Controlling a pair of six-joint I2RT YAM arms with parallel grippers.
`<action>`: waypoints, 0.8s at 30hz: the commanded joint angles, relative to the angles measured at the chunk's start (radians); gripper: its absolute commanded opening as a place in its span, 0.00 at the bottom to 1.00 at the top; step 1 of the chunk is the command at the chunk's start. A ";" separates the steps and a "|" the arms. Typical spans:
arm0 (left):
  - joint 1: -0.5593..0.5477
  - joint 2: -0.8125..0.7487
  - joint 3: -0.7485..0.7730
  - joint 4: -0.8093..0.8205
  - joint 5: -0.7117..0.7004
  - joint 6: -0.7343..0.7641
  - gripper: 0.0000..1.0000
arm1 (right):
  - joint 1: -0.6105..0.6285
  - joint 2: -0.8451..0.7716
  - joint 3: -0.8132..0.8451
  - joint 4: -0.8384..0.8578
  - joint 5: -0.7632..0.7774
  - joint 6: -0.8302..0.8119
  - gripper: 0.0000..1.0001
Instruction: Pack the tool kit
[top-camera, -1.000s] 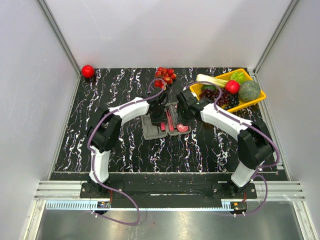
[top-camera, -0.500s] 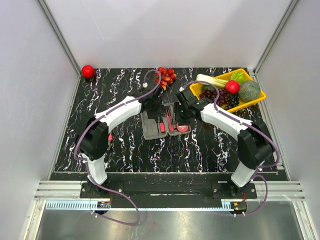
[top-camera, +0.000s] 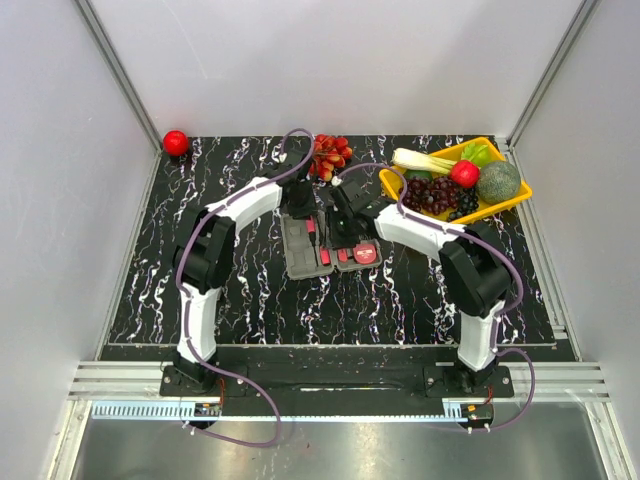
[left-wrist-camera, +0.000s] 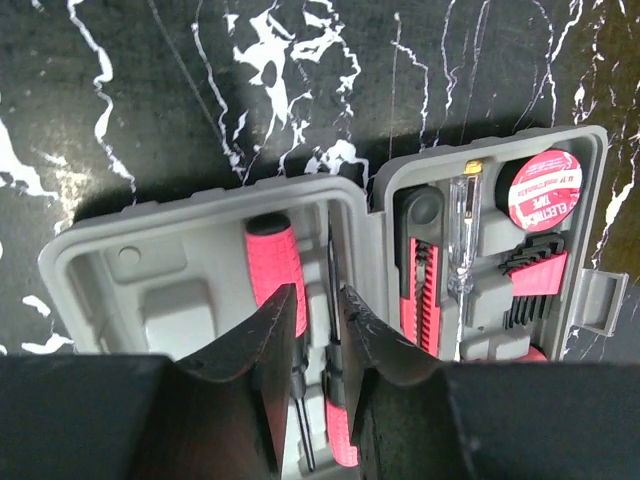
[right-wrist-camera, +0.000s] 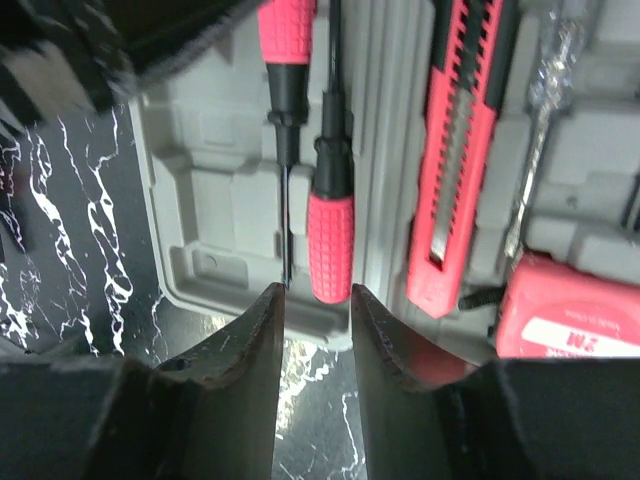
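A black, white-veined marble tabletop (top-camera: 250, 300) sits enclosed by plain pale walls (top-camera: 340, 60) with aluminium corner rails (top-camera: 117, 70).

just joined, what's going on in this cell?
The case lies open. The left gripper hangs over the two screwdrivers in one half, and the right gripper is at that half's edge. Both have jaws apart and hold nothing. The knife, tape and hex keys sit in the other half. The case is not yet shut.

Bright, even light falls from above, leaving soft shadows on the glossy black white-veined marble table (top-camera: 260, 300). Up close, my jaws are dark and blurred.
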 joint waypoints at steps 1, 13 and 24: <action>-0.003 0.029 0.074 0.069 0.049 0.040 0.28 | 0.021 0.064 0.101 0.052 0.006 -0.025 0.35; 0.009 0.092 0.085 0.083 0.053 0.052 0.22 | 0.027 0.171 0.161 0.026 0.141 -0.024 0.19; 0.009 0.118 0.057 0.075 0.050 0.052 0.00 | 0.027 0.190 0.164 -0.032 0.153 -0.028 0.18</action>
